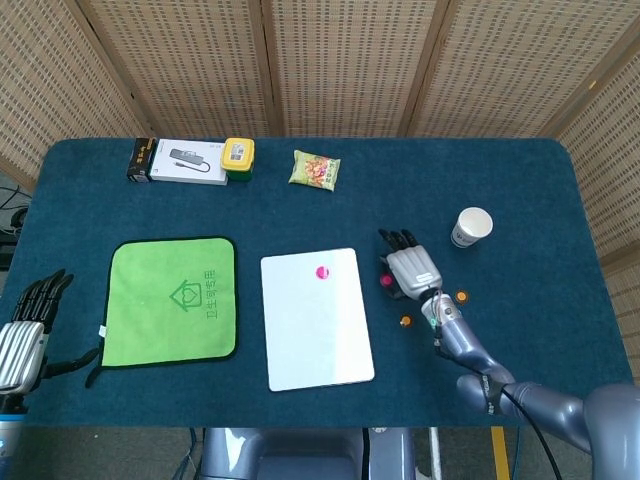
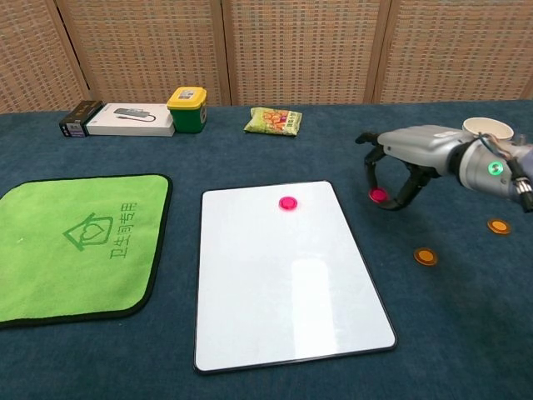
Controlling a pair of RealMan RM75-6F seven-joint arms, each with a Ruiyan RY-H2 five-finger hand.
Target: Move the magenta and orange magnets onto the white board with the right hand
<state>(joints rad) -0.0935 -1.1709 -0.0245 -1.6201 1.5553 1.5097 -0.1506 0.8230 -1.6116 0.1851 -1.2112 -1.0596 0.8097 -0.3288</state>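
The right hand [image 2: 398, 171] is held above the tabletop [image 2: 466, 333], just beside the right edge of the white board [image 2: 283, 275], and a magenta magnet [image 2: 379, 195] is pinched between its fingertips [image 2: 369, 185]. In the chest view the magnet appears lifted clear of the blue cloth; in the head view it shows as a small pink spot [image 1: 386, 281] at the left side of the hand [image 1: 410, 270].

A second magenta magnet [image 2: 288, 202] is already lying on the upper part of the board. Two orange magnets are not yet moved: one [image 2: 425, 256] lies near the hand on the tabletop, the other [image 2: 499, 226] further to the right, close to the paper cup [image 2: 485, 127].

The magnet is judged to be a small, light, rigid disc with a smooth rim, so it can slip easily from a loose pinch. It is best taken at opposite sides of the rim. A pull toward the board is to be expected when it is brought near the surface.

The left hand [image 1: 22, 335] is seen at the left edge of the head view, with fingers apart and nothing held. A green cloth [image 2: 79, 242], a snack packet [image 2: 273, 121], a yellow-lidded container [image 2: 187, 109] and a box [image 2: 129, 119] are left untouched.
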